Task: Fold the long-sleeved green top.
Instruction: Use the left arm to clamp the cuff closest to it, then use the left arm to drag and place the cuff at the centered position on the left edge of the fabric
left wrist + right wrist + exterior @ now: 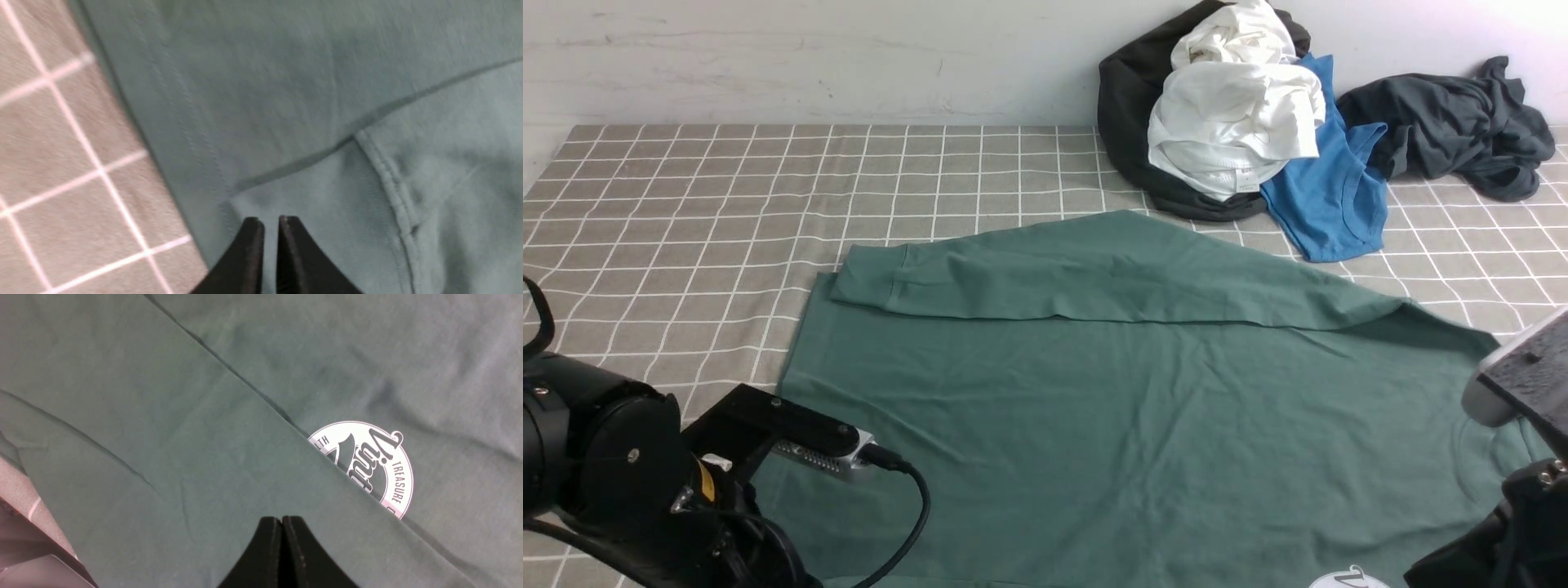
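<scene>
The green long-sleeved top (1094, 408) is a dark green jersey that lies spread flat on the counter (686, 204), just in front of the blue top (1331, 196). Its cloth is smooth apart from a few shallow creases. One sleeve (1094, 278) is folded across the body along the edge nearest the blue top, and its cuff (870, 273) points away from that top. On the side far from the blue top, another folded green layer half covers a round white printed logo (367, 465).
</scene>
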{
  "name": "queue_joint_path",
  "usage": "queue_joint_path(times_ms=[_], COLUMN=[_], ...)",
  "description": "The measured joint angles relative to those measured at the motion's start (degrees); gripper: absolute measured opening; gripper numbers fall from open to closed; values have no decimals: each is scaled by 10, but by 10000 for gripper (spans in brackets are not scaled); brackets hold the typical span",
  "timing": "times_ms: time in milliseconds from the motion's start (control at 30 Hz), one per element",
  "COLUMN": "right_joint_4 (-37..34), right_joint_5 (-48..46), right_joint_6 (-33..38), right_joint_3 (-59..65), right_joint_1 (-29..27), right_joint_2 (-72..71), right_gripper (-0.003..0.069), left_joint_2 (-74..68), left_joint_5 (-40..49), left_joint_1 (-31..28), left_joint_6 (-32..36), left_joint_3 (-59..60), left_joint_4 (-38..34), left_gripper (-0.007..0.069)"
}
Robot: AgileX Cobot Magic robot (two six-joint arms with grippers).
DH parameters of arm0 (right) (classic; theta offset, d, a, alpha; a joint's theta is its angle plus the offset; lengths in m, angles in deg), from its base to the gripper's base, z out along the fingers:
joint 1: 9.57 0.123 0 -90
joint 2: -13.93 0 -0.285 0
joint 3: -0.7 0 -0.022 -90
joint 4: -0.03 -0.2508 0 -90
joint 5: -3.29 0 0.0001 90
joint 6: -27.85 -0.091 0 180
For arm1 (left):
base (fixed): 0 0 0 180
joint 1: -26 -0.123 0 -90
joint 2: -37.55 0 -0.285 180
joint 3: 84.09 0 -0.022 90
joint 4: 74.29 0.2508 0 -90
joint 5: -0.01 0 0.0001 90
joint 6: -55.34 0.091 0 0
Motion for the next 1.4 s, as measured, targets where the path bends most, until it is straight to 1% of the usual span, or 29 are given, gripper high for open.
queue_joint_path(times_ms=[167, 200, 300, 367, 433, 500, 633, 667, 700, 767, 800, 833, 900, 967, 1033, 1233, 1300, 1400], right_joint_4=[0, 0, 0, 0, 0, 0, 0, 0, 0, 0, 0, 0, 0, 0, 0, 4, 13, 25], right_joint_5=[1, 1, 2, 3, 3, 3, 3, 3, 3, 4, 5, 7, 10, 10, 10, 10, 10, 10], right_joint_6=[0, 0, 0, 0, 0, 0, 0, 0, 0, 0, 0, 0, 0, 0, 0, 0, 0, 0], right_joint_3=[0, 0, 0, 0, 0, 0, 0, 0, 0, 0, 0, 0, 0, 0, 0, 0, 0, 0], right_joint_1=[0, 0, 0, 0, 0, 0, 0, 0, 0, 0, 0, 0, 0, 0, 0, 0, 0, 0], right_joint_2=[0, 0, 0, 0, 0, 0, 0, 0, 0, 0, 0, 0, 0, 0, 0, 0, 0, 0], right_gripper=[-14, -14, -14, -14, -14, -14, -14, -14, -14, -14, -14, -14, -14, -14, -14, -14, -14, -14], left_joint_2=[-14, -32, -63, -79, -82, -82, -80, -80, -79, -77, -77, -77, -77, -75, -69, -15, 10, 6], left_joint_5=[6, 5, -4, -8, -4, -3, -3, -4, -4, -7, -8, -10, -11, -11, -11, 13, 34, 69], left_joint_1=[0, 0, 0, 0, 0, 0, 0, 0, 0, 0, 0, 0, 0, 0, 0, 0, 0, -1], left_joint_6=[-5, -5, -5, -5, -5, -5, -4, -3, -3, -3, -3, -3, -3, 0, 2, 13, 29, 54], left_joint_3=[-1, -1, -1, -6, -9, -9, -9, -8, -8, -7, -7, -7, -7, -7, -7, -53, -110, -193], left_joint_4=[6, 6, 6, 6, 6, 6, -13, -18, -19, -26, -26, -26, -26, -25, -24, -20, -20, -20], left_gripper=[219, 295, 406, 456, 477, 472, 365, 323, 323, 216, 209, 162, 102, 50, 17, 13, 13, 13])
